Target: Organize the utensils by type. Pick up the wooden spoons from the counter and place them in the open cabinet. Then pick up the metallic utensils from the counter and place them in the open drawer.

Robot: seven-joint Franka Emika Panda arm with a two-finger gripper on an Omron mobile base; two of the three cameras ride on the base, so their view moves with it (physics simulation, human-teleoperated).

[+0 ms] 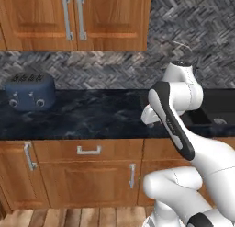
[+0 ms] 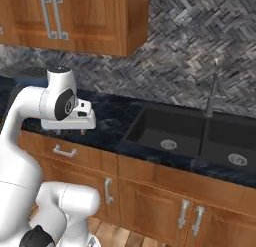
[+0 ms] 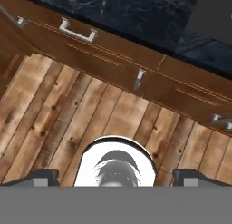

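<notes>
The black veined counter runs across the left base view, and no wooden spoons or metallic utensils show on the stretch I see. My gripper hangs at the counter's front edge, pointing down, open and empty. In the hand view the gripper looks down at the plank floor, its fingertips wide apart. A drawer front with a squared silver handle sits shut under the counter, also seen as the drawer front. The wall cabinet above has its two doors shut.
A dark blue toaster stands at the counter's left end. A black double sink with a faucet lies to the right. Base cabinet doors line the front below the counter.
</notes>
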